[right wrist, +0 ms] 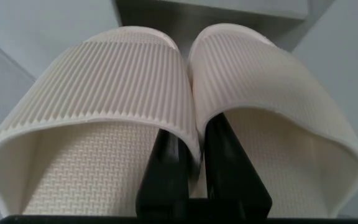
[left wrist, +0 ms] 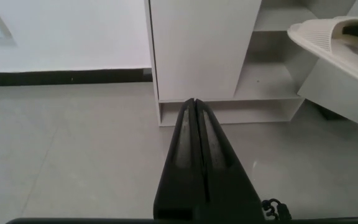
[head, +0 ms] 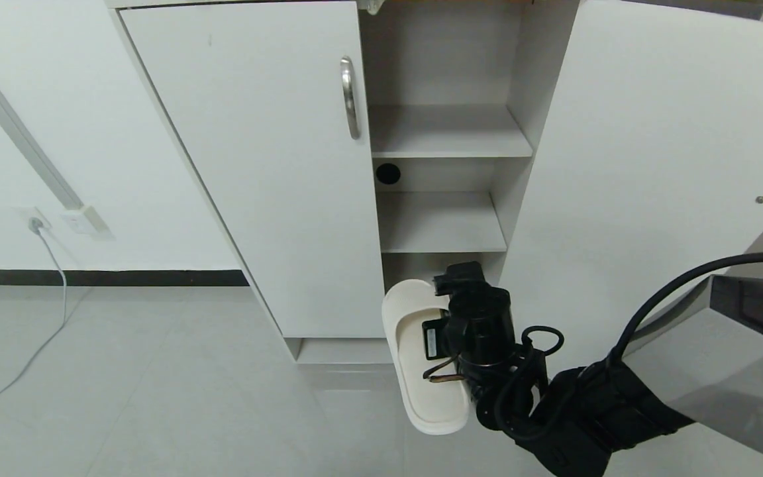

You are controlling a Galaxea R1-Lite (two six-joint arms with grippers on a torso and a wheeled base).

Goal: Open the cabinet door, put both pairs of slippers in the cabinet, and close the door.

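My right gripper point(head: 441, 334) is shut on a pair of cream slippers point(head: 414, 371), held above the floor just in front of the white cabinet's lowest opening. In the right wrist view its fingers point(right wrist: 166, 168) pinch the two ribbed straps point(right wrist: 188, 93) together where they meet, toes toward the cabinet. The cabinet's right door point(head: 653, 152) stands wide open; its left door point(head: 255, 165) with a metal handle point(head: 350, 98) is shut. Bare shelves point(head: 444, 222) show inside. My left gripper point(left wrist: 193, 109) is shut on nothing, low over the floor and facing the cabinet base point(left wrist: 229, 112), with the held slippers point(left wrist: 328, 34) off to one side.
A wall socket point(head: 37, 222) with a grey cable point(head: 57, 285) trailing over the floor lies at the far left. Grey floor tiles point(head: 156, 397) stretch out in front of the cabinet. The open door's edge is close beside my right arm.
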